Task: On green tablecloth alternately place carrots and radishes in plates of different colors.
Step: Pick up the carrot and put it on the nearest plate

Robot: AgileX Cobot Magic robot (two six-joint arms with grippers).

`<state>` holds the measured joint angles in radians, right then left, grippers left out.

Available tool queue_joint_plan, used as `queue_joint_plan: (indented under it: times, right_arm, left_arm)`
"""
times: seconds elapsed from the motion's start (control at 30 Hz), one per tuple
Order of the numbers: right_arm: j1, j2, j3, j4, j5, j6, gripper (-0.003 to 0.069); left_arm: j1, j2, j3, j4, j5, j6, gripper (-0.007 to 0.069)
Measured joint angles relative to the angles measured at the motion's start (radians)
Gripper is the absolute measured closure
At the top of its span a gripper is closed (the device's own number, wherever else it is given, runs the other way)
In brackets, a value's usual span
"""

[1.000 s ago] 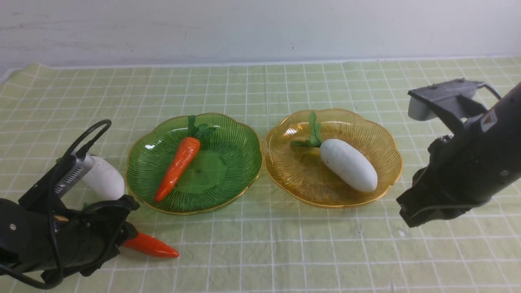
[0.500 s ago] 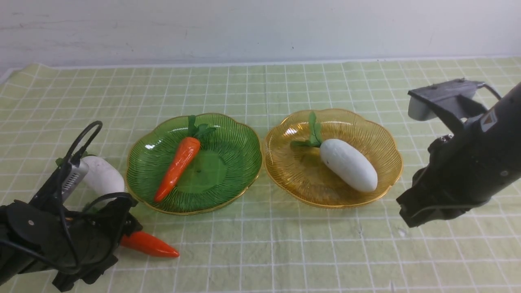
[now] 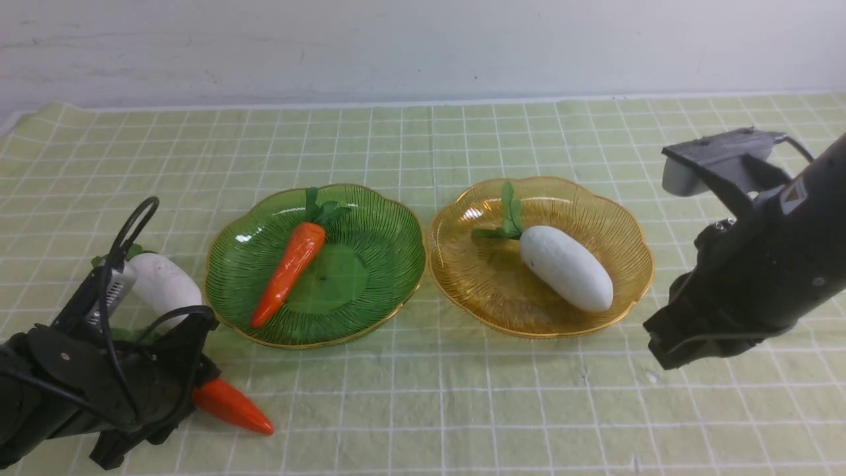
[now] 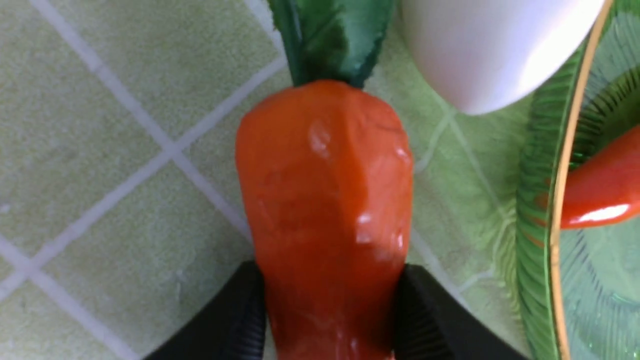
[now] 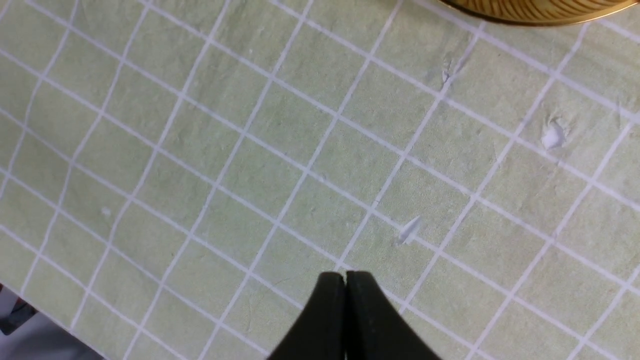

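two plates sit side by side on the green tablecloth (image 3: 423,396) that covers the surface: the green plate (image 3: 370,277) on the left and the amber plate (image 3: 489,291) on the right, their rims almost touching. the first carrot (image 3: 289,273) lies slantwise in the green plate, leafy top toward the far wall and point toward the near rim. the first radish (image 3: 565,268) lies in the amber plate, its leaves toward the far left and its rounded end toward the near right rim.

the second radish (image 3: 162,285) lies on the cloth just beside the green plate's left rim, partly hidden by the left arm. the second carrot (image 3: 231,404) is at the near left, in front of the green plate, its point sticking out to the right and slightly downward. in the left wrist view the left gripper (image 4: 330,280) is clamped on this carrot's body, a black finger (image 4: 235,325) pressed against each side, with the leaves beyond and the second radish close by. whether the carrot rests on the cloth or hangs just above it cannot be told.

the right gripper (image 5: 345,280) hovers over bare cloth to the near right of the amber plate, its tips pressed together and holding nothing.
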<state>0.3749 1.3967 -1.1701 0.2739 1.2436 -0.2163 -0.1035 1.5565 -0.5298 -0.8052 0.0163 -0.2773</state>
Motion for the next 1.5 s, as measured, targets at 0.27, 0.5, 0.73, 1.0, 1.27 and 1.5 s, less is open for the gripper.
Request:
queue_joint_plan:
  times: [0.27, 0.5, 0.73, 1.0, 1.27, 1.5]
  right_arm:
    - [0.0, 0.0, 0.001, 0.0, 0.0, -0.019, 0.0674]
    - [0.0, 0.0, 0.001, 0.0, 0.0, -0.019, 0.0674]
    - [0.0, 0.0, 0.001, 0.026, 0.0, -0.02, 0.0674]
    - [0.0, 0.0, 0.001, 0.045, 0.0, -0.024, 0.0674]
    - [0.0, 0.0, 0.001, 0.045, 0.0, -0.044, 0.0674]
    - [0.0, 0.0, 0.001, 0.045, 0.0, -0.049, 0.0674]
  left_arm:
    - [0.07, -0.076, 0.0, 0.128, 0.264, 0.122, 0.0328]
    - [0.239, -0.249, -0.019, 0.321, 0.607, 0.132, 0.0328]
    - [0.248, -0.319, -0.225, 0.377, 0.818, 0.145, 0.0328]
    - [0.039, -0.094, -0.601, 0.402, 0.824, 0.255, 0.0328]
    - [-0.067, 0.186, -0.81, 0.435, 0.781, 0.266, 0.0296]
    - [-0.044, 0.337, -0.957, 0.452, 0.755, 0.284, 0.006]
